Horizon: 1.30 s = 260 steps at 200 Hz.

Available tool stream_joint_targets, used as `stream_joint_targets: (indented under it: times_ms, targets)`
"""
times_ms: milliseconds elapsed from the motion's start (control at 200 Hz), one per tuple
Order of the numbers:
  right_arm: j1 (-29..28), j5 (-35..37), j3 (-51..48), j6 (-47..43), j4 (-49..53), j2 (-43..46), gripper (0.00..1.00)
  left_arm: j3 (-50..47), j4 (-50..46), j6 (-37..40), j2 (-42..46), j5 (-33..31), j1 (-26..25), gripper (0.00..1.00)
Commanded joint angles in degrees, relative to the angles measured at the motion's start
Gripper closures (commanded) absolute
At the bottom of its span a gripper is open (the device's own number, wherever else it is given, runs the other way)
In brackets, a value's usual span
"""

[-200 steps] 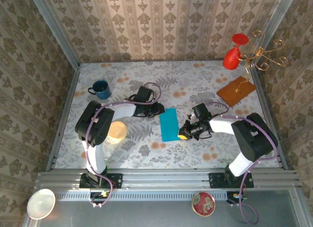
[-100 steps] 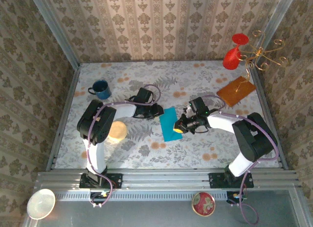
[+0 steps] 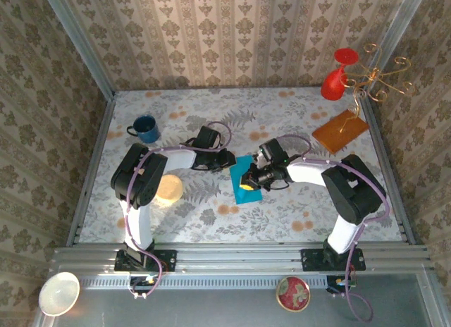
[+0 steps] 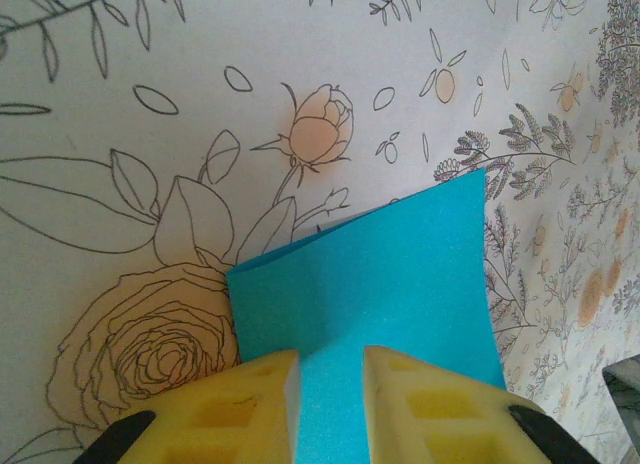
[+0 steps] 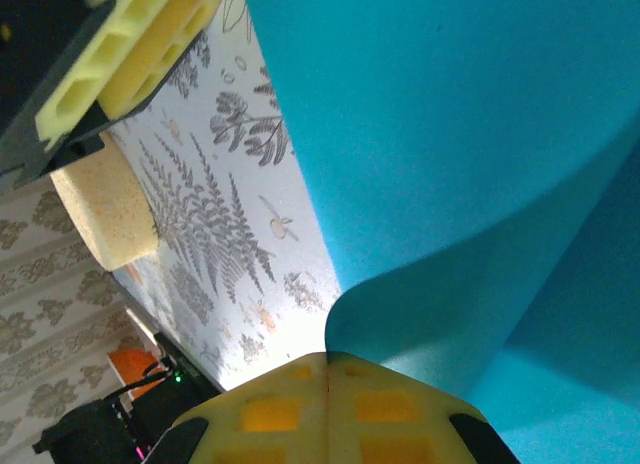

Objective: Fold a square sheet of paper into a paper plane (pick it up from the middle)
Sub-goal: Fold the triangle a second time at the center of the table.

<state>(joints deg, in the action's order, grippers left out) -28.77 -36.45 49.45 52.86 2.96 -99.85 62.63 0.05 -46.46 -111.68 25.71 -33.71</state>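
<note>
The square sheet of paper (image 3: 246,188), teal-blue and folded into a narrow strip, lies around the middle of the table (image 3: 211,108), its long sides running from the near edge toward the far edge. The right gripper (image 3: 249,177) reaches in from the right edge over the strip's middle. In the right wrist view its yellow pads (image 5: 270,409) are pressed together with no gap, and a flap of the paper (image 5: 450,134) curls up to meet their tips, pinched there. The left gripper (image 3: 230,158) sits at the strip's far left corner. In the left wrist view its fingers (image 4: 235,394) stand a little apart with paper (image 4: 390,274) showing between them; whether they press on it I cannot tell. A cream round pad (image 3: 169,189) lies toward the left edge, a blue mug (image 3: 146,127) near the far left corner, and an orange-brown sheet (image 3: 340,131) near the far right corner.
</note>
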Motion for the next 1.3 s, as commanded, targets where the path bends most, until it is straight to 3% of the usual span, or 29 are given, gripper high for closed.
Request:
stream_joint_targets:
  times_ms: [0, 1295]
  targets:
    - [-0.1, 3.1, 1.6, 1.2, -0.6, -1.2, 0.97, -1.3, -2.0, 0.8, -0.7, -0.1, 0.1, 0.75]
    - [0.1, 4.8, 1.4, 3.8, -6.3, -5.7, 0.97, -0.1, -3.9, 0.9, -1.2, -0.1, -0.3, 0.75]
